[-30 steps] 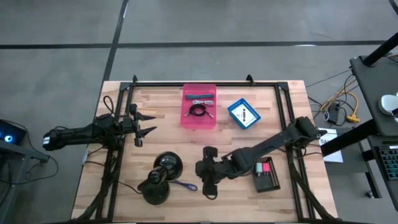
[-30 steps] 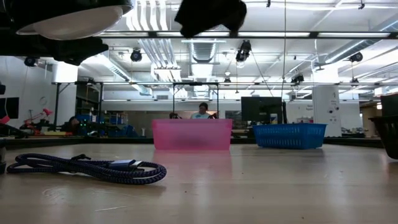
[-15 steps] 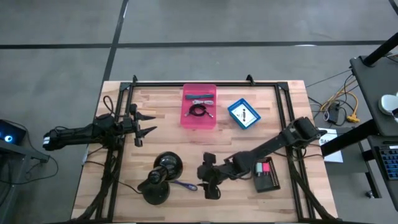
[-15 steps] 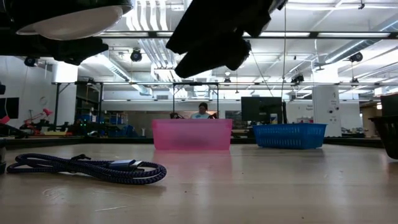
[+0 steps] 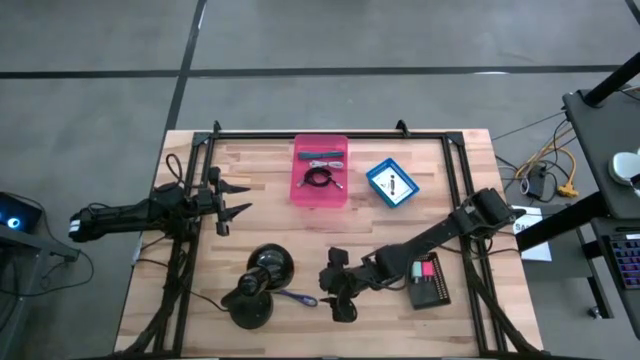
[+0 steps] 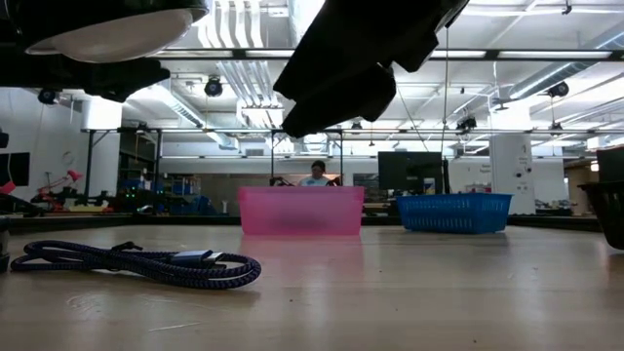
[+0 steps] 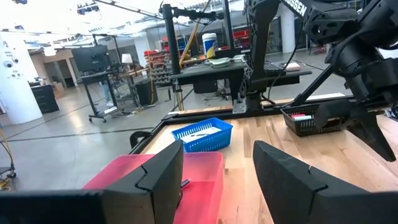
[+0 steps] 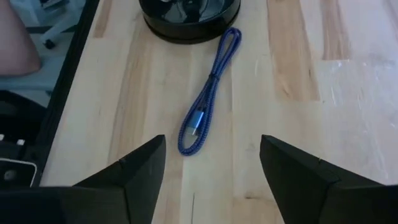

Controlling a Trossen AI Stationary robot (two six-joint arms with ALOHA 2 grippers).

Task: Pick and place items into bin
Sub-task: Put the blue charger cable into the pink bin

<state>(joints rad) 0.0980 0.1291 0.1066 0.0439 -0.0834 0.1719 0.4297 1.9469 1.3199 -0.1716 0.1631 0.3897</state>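
Note:
A blue-purple braided cable [image 8: 206, 106] lies doubled on the wood near the front edge, beside the large black object with two round parts [image 5: 258, 285]; it also shows in the high view [image 5: 297, 298] and the low view [image 6: 146, 263]. My right gripper [image 5: 330, 290] hovers open above it, and its fingers stand either side of the cable's end in the right wrist view [image 8: 214, 171]. The pink bin [image 5: 320, 190] holds a black coiled cable [image 5: 318, 178] and a teal tool [image 5: 322, 153]. My left gripper [image 5: 240, 198] waits open at the table's left.
A blue bin [image 5: 392, 182] with a small pale piece stands right of the pink bin. A black basket [image 5: 428, 282] with pink items sits at the near right, under my right arm. A black frame runs along the table's edges. Bare wood lies in the middle.
My right gripper has gone toward the table's near edge and down, closer to the blue-purple cable; it has opened wider. The cable has not moved.

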